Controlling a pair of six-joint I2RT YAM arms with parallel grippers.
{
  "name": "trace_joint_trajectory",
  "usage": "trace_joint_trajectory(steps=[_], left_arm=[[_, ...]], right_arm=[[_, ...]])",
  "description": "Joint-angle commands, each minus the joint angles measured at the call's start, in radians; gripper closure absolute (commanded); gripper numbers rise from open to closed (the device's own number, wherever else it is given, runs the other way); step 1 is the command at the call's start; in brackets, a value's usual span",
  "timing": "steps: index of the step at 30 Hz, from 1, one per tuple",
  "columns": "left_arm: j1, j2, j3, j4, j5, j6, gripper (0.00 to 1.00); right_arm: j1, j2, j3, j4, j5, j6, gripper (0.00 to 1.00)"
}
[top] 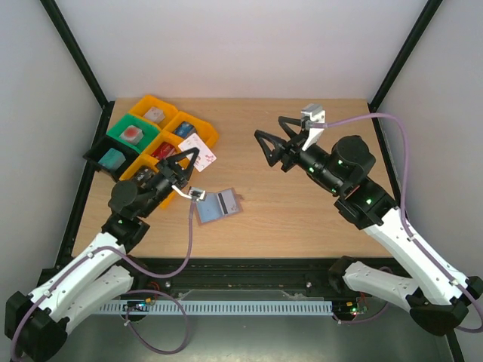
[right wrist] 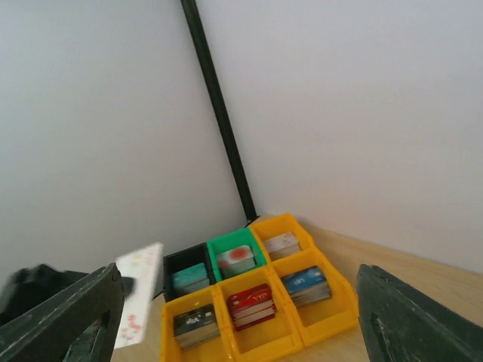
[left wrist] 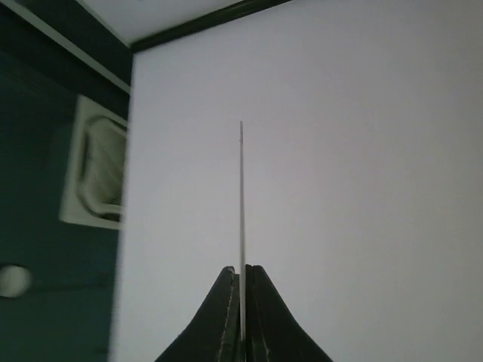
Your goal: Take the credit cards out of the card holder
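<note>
White with pink-red marks, the card (top: 200,149) is pinched in your left pincer (top: 190,158), whose fingers (left wrist: 226,317) are closed flat on the middle of one long side. In the left wrist view you see it edge-on as a thin line rising straight up from between the tips, with a pale wall (left wrist: 362,151) behind it. That pincer is lifted off the table (top: 302,211) and hangs over the near-right corner of the trays (top: 151,105), which spread out beyond it and to its left. The holder (top: 235,202) lies flat on the table below the left pincer, to its right and a little nearer you, apart from the fingers and just beside the wrist. A blue-grey card (top: 205,214) sits at the holder's near-left end, and you cannot tell from here whether it is tucked in or only lying on top. Your right pincer (top: 269,128) is spread wide and grips nothing. It is raised above the table well to the right of the holder and faces left, so the trays and the lifted card show between its fingers in the right wrist view.
</note>
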Motion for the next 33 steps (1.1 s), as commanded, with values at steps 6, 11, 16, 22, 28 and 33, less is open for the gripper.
trace_joint_trajectory(steps=[6, 11, 16, 22, 28, 33], left_arm=[[-0.03, -0.027, 0.013, 0.125, -0.025, 0.402, 0.98], [-0.033, 0.07, 0.196, -0.103, -0.333, 0.165, 0.98], [0.085, 0.363, 0.688, -0.751, -0.569, -0.389, 0.98], [0.282, 0.748, 1.089, -1.233, -0.65, -0.617, 0.98], [0.369, 1.232, 1.619, -1.508, -0.665, -0.844, 0.98], [0.429, 1.554, 1.882, -1.432, -0.738, -0.86, 0.98]], right_arm=[[-0.012, 0.003, -0.033, 0.022, 0.091, -0.018, 0.16], [-0.032, 0.026, -0.02, 0.009, 0.095, -0.034, 0.14], [-0.102, 0.086, 0.005, -0.012, 0.074, -0.047, 0.13], [-0.213, 0.177, 0.009, 0.007, 0.013, -0.039, 0.09], [-0.304, 0.281, 0.035, 0.031, -0.084, -0.032, 0.08], [-0.36, 0.353, 0.025, 0.045, -0.112, -0.015, 0.07]])
